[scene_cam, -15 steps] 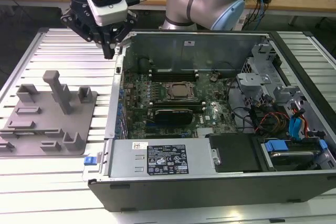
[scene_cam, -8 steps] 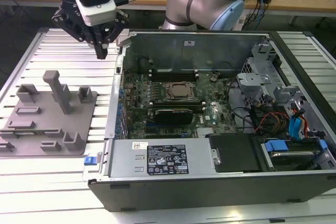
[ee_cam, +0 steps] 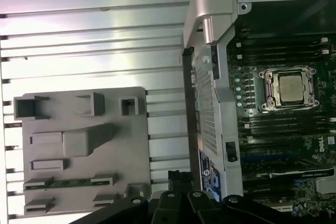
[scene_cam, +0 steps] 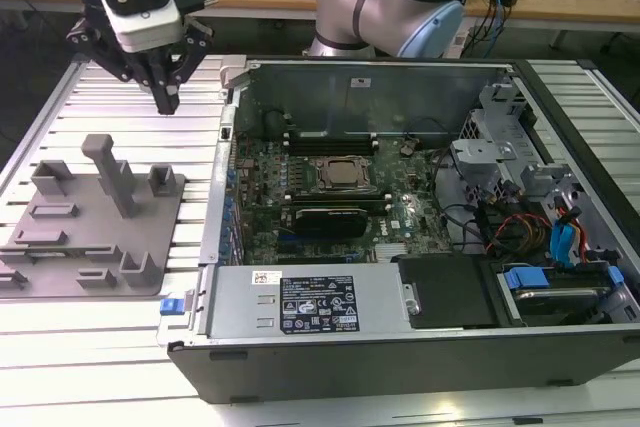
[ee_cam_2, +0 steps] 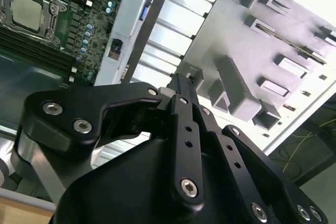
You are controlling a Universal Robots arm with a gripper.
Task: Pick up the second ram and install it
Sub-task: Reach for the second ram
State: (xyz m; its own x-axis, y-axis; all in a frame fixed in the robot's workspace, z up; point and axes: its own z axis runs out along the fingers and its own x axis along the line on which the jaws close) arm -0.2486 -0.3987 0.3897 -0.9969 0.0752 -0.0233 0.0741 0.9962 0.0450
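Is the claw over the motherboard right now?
No: in the exterior view the claw hangs above the slatted table by the grey fixture, outside the case.

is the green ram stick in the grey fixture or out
In: the green ram stick lies in a slot of the grey plastic fixture, the gripper apart from it.

Bright, even overhead light whitens the ribbed silver aluminium table, strongest along its near edge in the exterior view and as pale bands across its ribs in the first wrist view. The flat grey plastic fixture plate casts only short, soft shadows, while the open black computer case is dimmer inside. In the second wrist view the matt black gripper is a dark mass with small glints on its screw heads
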